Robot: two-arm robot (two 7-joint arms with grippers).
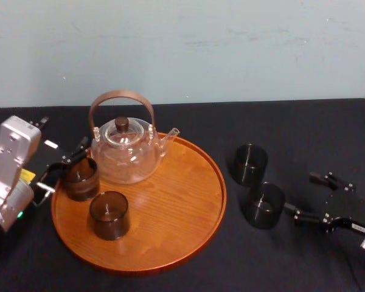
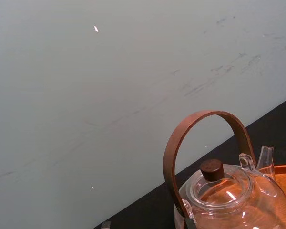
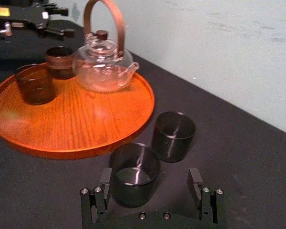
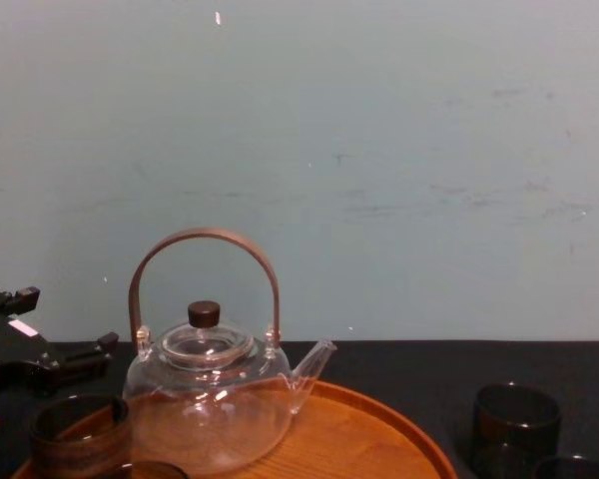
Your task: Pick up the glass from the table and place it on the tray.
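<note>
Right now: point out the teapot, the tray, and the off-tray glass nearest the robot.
teapot (image 1: 126,161), head view, on its glass belly.
tray (image 1: 176,201), head view, bare wood right of centre.
off-tray glass (image 3: 133,176), right wrist view, on its side wall.

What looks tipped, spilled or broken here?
Nothing stands out. The teapot and two glasses stand upright on the tray; two more glasses stand upright on the table, the right gripper open at the nearer one; the left gripper by the tray's left edge.
</note>
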